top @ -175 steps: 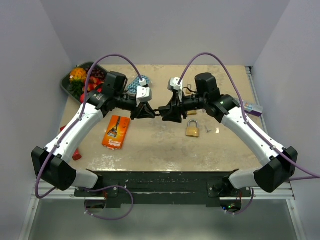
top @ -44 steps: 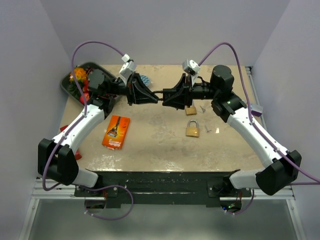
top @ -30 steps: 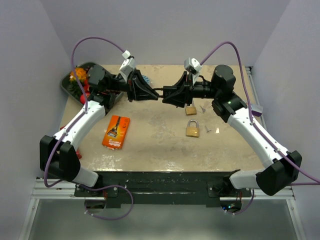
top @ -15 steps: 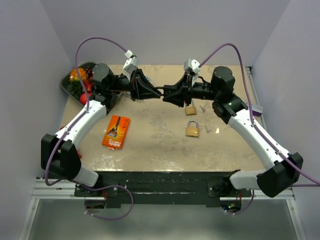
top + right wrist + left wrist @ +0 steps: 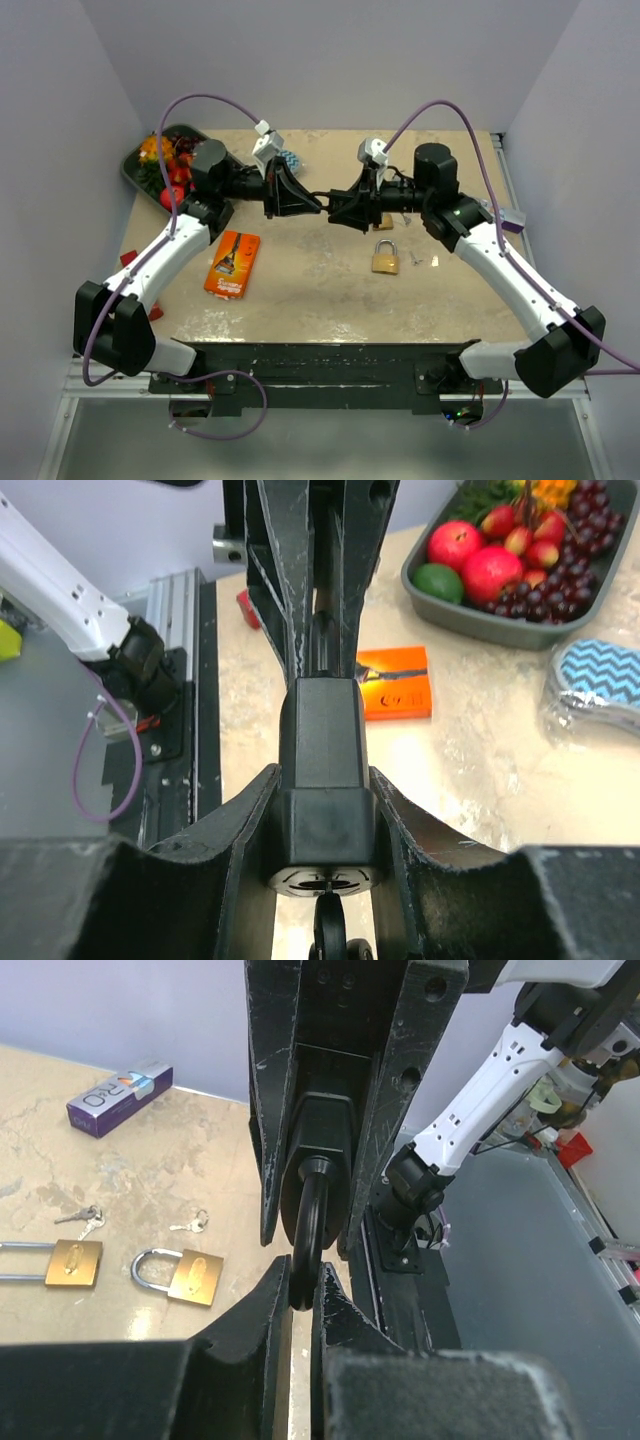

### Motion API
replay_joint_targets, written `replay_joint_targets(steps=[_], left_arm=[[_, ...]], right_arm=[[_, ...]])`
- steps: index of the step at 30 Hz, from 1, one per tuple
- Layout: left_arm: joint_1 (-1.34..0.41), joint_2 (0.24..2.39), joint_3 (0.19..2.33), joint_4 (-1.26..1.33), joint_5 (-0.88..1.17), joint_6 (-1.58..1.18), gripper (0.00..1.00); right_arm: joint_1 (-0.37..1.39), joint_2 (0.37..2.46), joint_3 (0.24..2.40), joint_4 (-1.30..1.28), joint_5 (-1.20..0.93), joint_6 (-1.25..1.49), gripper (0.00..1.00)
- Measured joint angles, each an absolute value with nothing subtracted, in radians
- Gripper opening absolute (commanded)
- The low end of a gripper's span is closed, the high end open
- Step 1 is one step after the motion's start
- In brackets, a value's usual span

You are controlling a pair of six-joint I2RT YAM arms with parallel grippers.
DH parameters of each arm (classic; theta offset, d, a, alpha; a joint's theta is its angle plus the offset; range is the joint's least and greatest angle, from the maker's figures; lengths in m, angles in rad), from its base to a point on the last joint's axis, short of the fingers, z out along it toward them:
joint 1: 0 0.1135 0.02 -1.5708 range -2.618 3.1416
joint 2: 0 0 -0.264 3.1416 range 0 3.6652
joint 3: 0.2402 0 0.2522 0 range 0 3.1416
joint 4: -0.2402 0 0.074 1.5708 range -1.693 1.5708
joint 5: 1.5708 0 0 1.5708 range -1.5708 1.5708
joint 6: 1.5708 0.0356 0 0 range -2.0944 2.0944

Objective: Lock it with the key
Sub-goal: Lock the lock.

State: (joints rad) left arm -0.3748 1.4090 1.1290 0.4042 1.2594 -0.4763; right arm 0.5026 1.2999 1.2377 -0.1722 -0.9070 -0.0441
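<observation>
A black padlock (image 5: 325, 203) is held in the air above the table's far middle, between both grippers. My left gripper (image 5: 308, 203) is shut on its black shackle (image 5: 308, 1230); the jaws pinch the loop from both sides. My right gripper (image 5: 340, 208) is shut on the lock's black body (image 5: 322, 780), and the body also shows in the left wrist view (image 5: 322, 1145). A dark key head (image 5: 332, 930) sticks out of the round keyway at the body's end, inside the right gripper. The key's blade is hidden.
Two brass padlocks (image 5: 385, 258) (image 5: 381, 221) lie on the table under the right gripper, with small keys (image 5: 413, 259) beside them. An orange packet (image 5: 232, 264) lies left of centre. A fruit tray (image 5: 160, 160) sits far left, a blue patterned pouch (image 5: 285, 160) to the right of it, a purple box (image 5: 510, 222) far right.
Both grippers, still joined on the black padlock, have come a little lower and nearer. The left wrist has drawn in toward the middle. Neither grip has opened.
</observation>
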Motion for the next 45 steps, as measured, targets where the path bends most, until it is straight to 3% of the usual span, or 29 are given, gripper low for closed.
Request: replay_joint_targets(steps=[11, 14, 16, 22, 26, 29, 32, 33, 37, 42, 45], left_arm=[[-0.385, 1.405, 1.137, 0.271, 1.207, -0.393, 0.01], [-0.385, 1.408, 1.142, 0.271, 1.198, -0.395, 0.18], [-0.385, 1.408, 1.143, 0.272, 1.193, -0.400, 0.20], [-0.400, 1.410, 1.169, 0.322, 1.144, -0.427, 0.19], [-0.402, 1.410, 1.169, 0.371, 1.137, -0.459, 0.00], [-0.401, 1.410, 1.169, 0.405, 1.138, -0.482, 0.00], [-0.395, 1.410, 1.168, 0.411, 1.139, -0.499, 0.00], [-0.392, 1.410, 1.167, 0.413, 1.140, -0.507, 0.00], [-0.367, 1.416, 1.163, 0.450, 1.158, -0.559, 0.00], [-0.311, 1.423, 1.163, 0.478, 1.186, -0.593, 0.00], [-0.295, 1.425, 1.163, 0.485, 1.196, -0.602, 0.00]], right_arm=[[0.501, 1.340, 1.244, -0.307, -0.906, -0.133, 0.00], [0.497, 1.346, 1.246, -0.305, -0.907, -0.130, 0.00], [0.496, 1.346, 1.246, -0.296, -0.907, -0.121, 0.00], [0.506, 1.356, 1.227, -0.218, -0.908, -0.028, 0.00], [0.508, 1.357, 1.222, -0.168, -0.917, 0.035, 0.00], [0.505, 1.363, 1.222, -0.139, -0.936, 0.059, 0.00], [0.503, 1.372, 1.222, -0.128, -0.951, 0.071, 0.41], [0.502, 1.377, 1.224, -0.127, -0.957, 0.073, 0.60], [0.481, 1.402, 1.230, -0.126, -0.959, 0.093, 0.80], [0.406, 1.405, 1.231, -0.150, -0.958, 0.094, 0.84], [0.361, 1.405, 1.231, -0.180, -0.957, 0.086, 0.76]])
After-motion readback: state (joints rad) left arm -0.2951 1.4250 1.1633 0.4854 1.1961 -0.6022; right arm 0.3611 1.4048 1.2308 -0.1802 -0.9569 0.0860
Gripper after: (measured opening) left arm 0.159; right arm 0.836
